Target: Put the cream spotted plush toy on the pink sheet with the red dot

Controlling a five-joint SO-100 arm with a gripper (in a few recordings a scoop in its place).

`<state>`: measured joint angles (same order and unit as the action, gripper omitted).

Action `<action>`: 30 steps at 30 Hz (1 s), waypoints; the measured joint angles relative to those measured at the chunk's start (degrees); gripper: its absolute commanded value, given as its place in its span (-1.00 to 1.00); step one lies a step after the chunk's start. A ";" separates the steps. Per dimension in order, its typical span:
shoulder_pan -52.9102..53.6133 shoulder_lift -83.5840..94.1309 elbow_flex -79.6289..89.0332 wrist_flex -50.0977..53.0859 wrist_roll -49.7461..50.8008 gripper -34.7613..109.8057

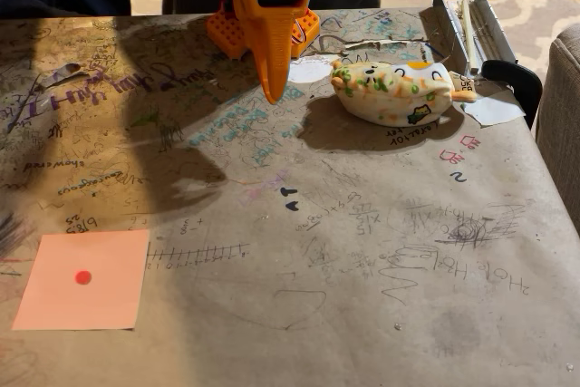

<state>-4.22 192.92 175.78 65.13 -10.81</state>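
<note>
Gripper [272, 88] is seen pointed down at the desk [362, 251], empty; whether it is parted cannot be told. Pink sheet [83, 280] lies well apart from the plush toy [394, 92], itself beside the gripper. A soft, rounded body could be pinched off-centre and dropped.

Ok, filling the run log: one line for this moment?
end effector: raised, jaw state unclear | cream spotted plush toy: on table, ungrasped | pink sheet: bare

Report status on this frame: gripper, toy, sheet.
Gripper empty, jaws closed, left of plush toy. Toy far from pink sheet. Path clear.
</note>
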 measured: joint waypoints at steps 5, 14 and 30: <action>0.62 0.00 0.00 0.00 0.70 -0.52; -0.09 0.00 0.00 0.09 0.09 -0.52; 1.85 0.00 0.00 -0.97 -1.32 -0.52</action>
<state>-2.37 192.92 175.78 64.16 -12.13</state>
